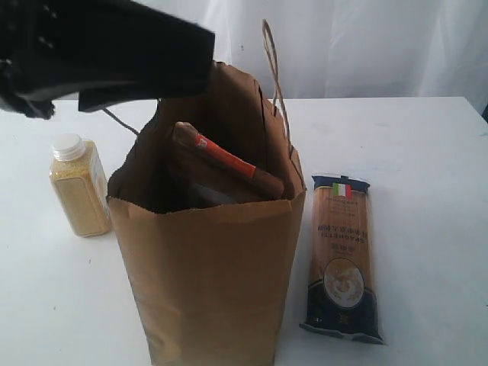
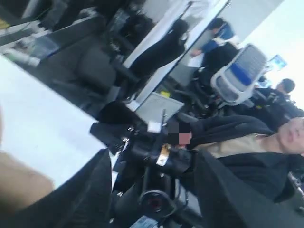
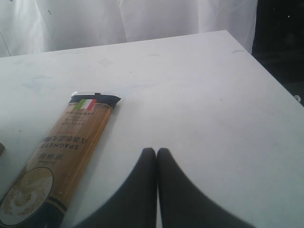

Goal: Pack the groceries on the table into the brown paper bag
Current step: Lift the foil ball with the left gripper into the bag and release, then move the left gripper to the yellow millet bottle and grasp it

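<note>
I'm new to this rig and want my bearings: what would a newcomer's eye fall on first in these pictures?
The tall brown kraft paper bag stands open on the white tabletop, a brown orange-labelled pouch poking up inside its mouth. In the exterior view a dark-blue spaghetti packet lies flat to its right, and a yellow-grain bottle with white cap stands upright to its left.

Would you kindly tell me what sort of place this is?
Probably a robotics lab or office: a white table before a white curtain, with office chairs and people nearby.
</note>
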`<state>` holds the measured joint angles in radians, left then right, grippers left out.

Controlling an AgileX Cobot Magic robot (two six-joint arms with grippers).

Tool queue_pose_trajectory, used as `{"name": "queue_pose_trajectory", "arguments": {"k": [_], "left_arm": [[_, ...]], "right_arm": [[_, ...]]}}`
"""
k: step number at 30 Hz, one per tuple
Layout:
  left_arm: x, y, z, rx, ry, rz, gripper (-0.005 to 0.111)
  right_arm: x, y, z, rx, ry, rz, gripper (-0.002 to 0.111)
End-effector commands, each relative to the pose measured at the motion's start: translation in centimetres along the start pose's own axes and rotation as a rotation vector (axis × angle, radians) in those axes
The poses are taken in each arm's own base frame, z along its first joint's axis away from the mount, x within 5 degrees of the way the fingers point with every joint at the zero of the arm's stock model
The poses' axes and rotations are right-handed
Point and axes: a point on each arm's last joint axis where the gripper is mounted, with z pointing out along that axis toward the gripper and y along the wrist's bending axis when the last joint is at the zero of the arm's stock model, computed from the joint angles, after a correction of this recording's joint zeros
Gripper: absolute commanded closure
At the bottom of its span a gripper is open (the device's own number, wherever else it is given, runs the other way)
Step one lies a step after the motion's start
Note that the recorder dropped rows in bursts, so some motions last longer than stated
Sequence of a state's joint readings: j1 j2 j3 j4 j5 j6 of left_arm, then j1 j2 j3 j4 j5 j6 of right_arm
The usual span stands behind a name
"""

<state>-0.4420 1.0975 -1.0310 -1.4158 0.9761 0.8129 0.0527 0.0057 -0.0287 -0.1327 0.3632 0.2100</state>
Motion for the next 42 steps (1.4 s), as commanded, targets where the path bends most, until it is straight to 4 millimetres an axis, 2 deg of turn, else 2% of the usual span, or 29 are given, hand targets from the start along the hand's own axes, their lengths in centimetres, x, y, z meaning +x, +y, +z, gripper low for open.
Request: {"name": "queue_pose_trajectory", "arguments": {"k": [1, 4, 8, 11, 13, 15, 18, 21, 24, 27, 30, 35, 42], "left_arm": [[-1.6, -4.1, -1.2, 0.213, -0.2, 0.146, 0.051], [-2.5, -7.1, -2.5, 0.229, -0.301, 0.344, 0.051], [-4.8, -11.0, -4.4, 0.09, -0.45, 0.492, 0.051], [-6.2, -12.8, -6.1, -0.167, -0.515, 0.66, 0.051], [-7.2, -13.0, -7.4, -0.399, -0.553, 0.778, 0.051], [-7.9, -12.4, -8.3, -0.584, -0.577, 0.841, 0.051], [-7.9, -10.0, -8.8, -0.796, -0.516, 0.842, 0.051], [-6.7, -5.5, -8.2, -0.948, -0.312, 0.747, 0.051], [-5.0, -0.8, -7.9, -1.101, -0.097, 0.547, 0.051], [-3.6, 2.3, -8.2, -1.24, 0.066, 0.385, 0.051], [-3.0, 3.1, -8.7, -1.315, 0.139, 0.343, 0.051], [-2.5, 2.8, -9.4, -1.362, 0.189, 0.301, 0.051], [-0.2, 3.6, -9.6, -1.386, 0.252, 0.079, 0.051]], "right_arm": [[0.0, 0.0, 0.0, 0.002, -0.01, 0.005, 0.108], [0.0, 0.0, 0.0, 0.002, -0.01, 0.005, 0.108], [0.0, 0.0, 0.0, 0.002, -0.01, 0.005, 0.108], [0.0, 0.0, 0.0, 0.002, -0.01, 0.005, 0.108], [0.0, 0.0, 0.0, 0.002, -0.01, 0.005, 0.108], [0.0, 0.0, 0.0, 0.002, -0.01, 0.005, 0.108], [0.0, 0.0, 0.0, 0.002, -0.01, 0.005, 0.108], [0.0, 0.0, 0.0, 0.002, -0.01, 0.005, 0.108], [0.0, 0.0, 0.0, 0.002, -0.01, 0.005, 0.108], [0.0, 0.0, 0.0, 0.002, -0.01, 0.005, 0.108], [0.0, 0.0, 0.0, 0.002, -0.01, 0.005, 0.108], [0.0, 0.0, 0.0, 0.002, -0.01, 0.005, 0.108], [0.0, 0.0, 0.0, 0.002, -0.01, 0.005, 0.108]]}}
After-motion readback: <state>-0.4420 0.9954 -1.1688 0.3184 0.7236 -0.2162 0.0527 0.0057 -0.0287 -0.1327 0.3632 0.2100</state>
